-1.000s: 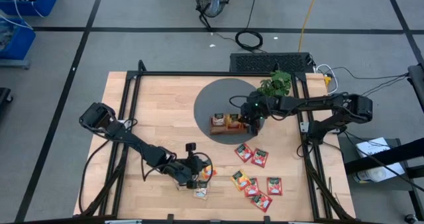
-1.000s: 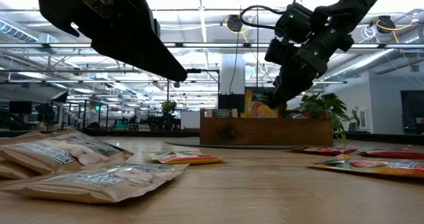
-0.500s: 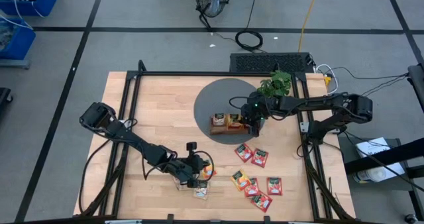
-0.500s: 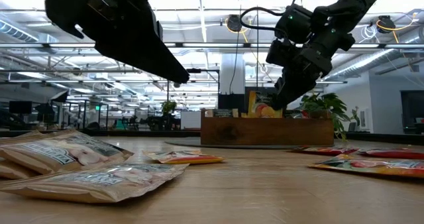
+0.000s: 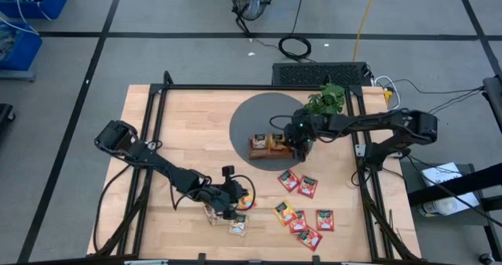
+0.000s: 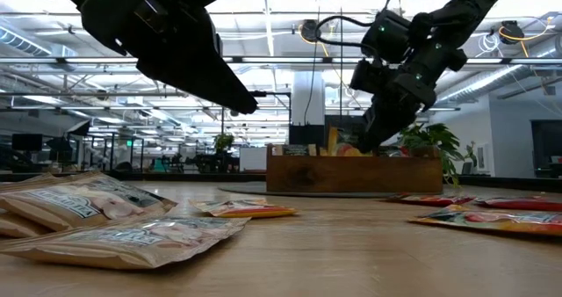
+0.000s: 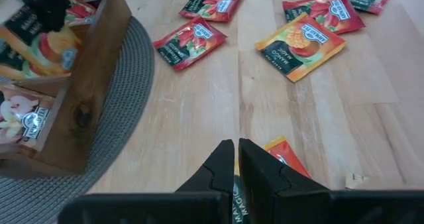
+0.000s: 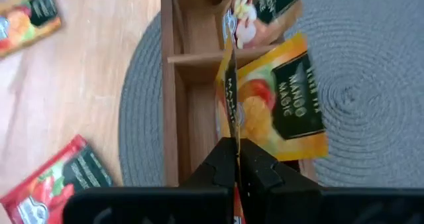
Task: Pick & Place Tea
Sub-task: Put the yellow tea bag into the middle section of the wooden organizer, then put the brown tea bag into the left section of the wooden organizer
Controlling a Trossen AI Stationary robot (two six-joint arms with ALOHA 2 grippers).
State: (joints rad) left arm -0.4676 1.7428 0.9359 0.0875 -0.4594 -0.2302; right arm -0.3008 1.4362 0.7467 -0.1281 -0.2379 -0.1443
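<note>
The right gripper [image 5: 296, 142] sits just right of centre in the high view, its arm stretched in from the right edge across the grey round mat [image 5: 255, 114], wrist tipped down over the wooden tray [image 5: 267, 149]. In the right wrist view its fingers [image 8: 228, 159] are pinched tight on the edge of an orange mango sachet [image 8: 281, 105], which hangs edge-on over a tray compartment; a pale sachet [image 8: 262, 12] already stands in the next compartment. In the low view that gripper [image 6: 373, 132] dips to the tray's top edge, with the small leafy plant [image 6: 426, 139] just behind.

Lower left of centre in the high view, the left gripper [image 5: 229, 210] reaches in from the table's left side, arm low and long, hovering above a small cluster of sachets. Its wrist view shows the fingers [image 7: 222, 168] drawn almost together with nothing held between them, and an orange sachet [image 7: 286, 154] lying on the wood just past the tips.

Further out, red sachets [image 5: 298, 183] lie flat at lower centre-right of the high view, well apart from the tray, with an orange one [image 5: 284, 212] among them. In the low view, pale beige sachets [image 6: 88, 205] are heaped at the near left.
</note>
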